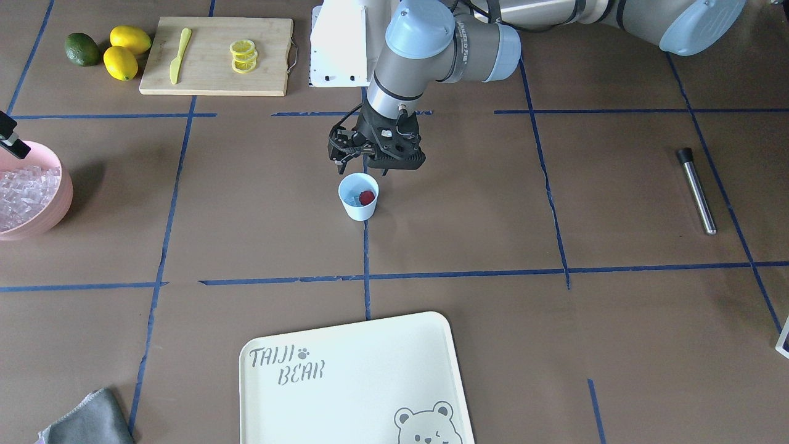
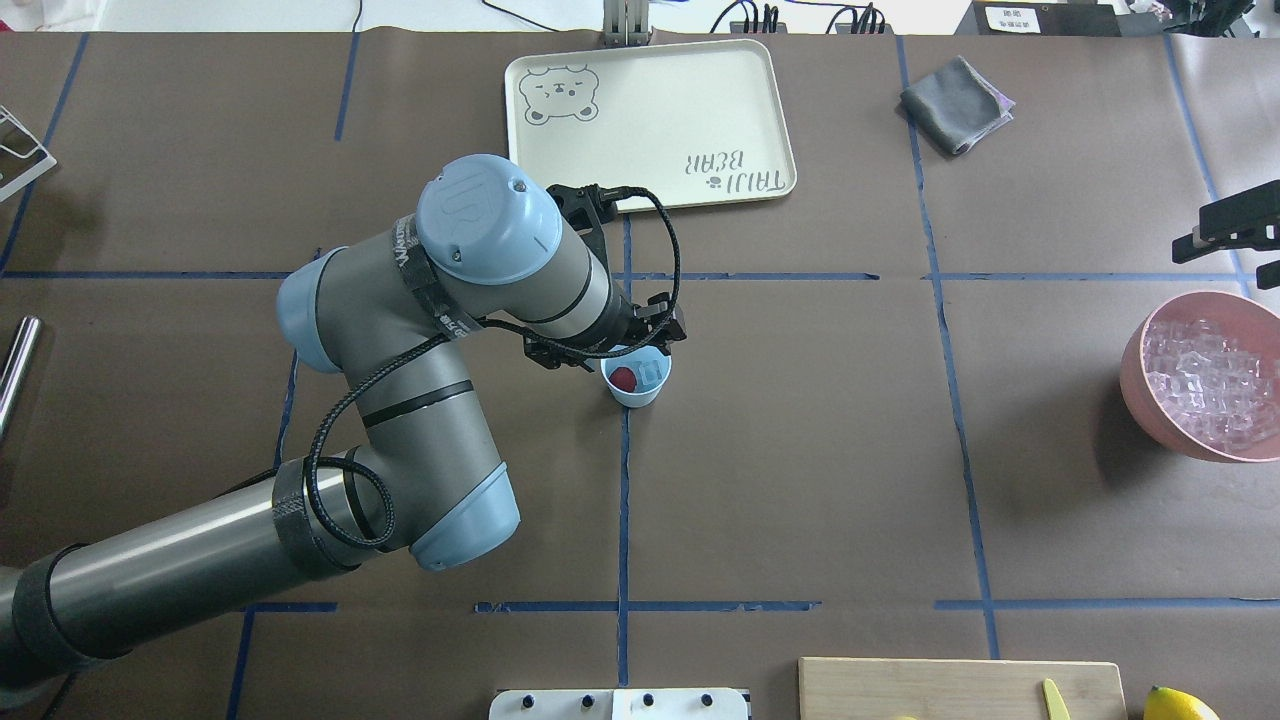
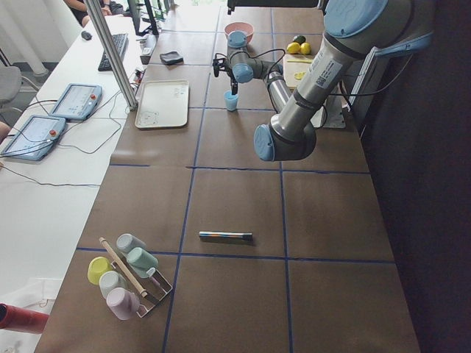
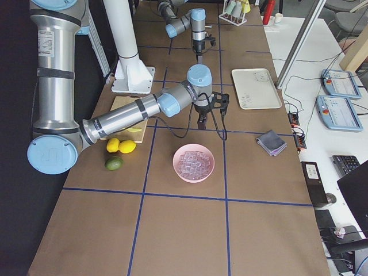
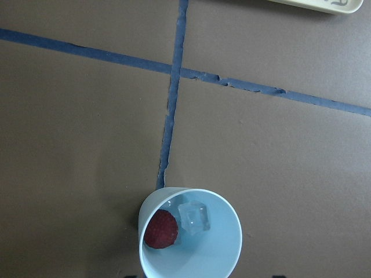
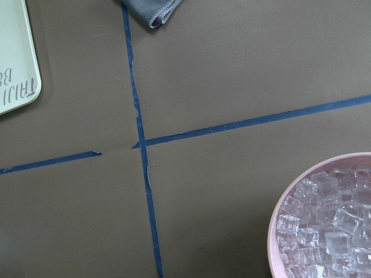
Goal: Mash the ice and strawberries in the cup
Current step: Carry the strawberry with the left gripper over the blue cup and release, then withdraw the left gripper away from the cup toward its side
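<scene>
The left gripper point(image 1: 352, 161) is hovering directly over the cup point(image 1: 356, 209), claw released and carrying nothing. The cup is standing upright, holding the strawberry point(image 5: 160, 229) and one ice cube point(image 5: 194, 216) side by side. It looks light, so a finger clipping its rim is likely to tip it and spill both. The muddler point(image 1: 696, 191) is lying well apart from the cup on the robot's left side, untouched. The right gripper point(image 2: 1225, 232) is hanging far off the cup's other side by the pink bowl point(image 2: 1135, 370) — its claw is open. Bare table point(image 1: 493, 246) is surrounding the cup, and the tray point(image 1: 345, 345) beyond it is sitting well apart.
</scene>
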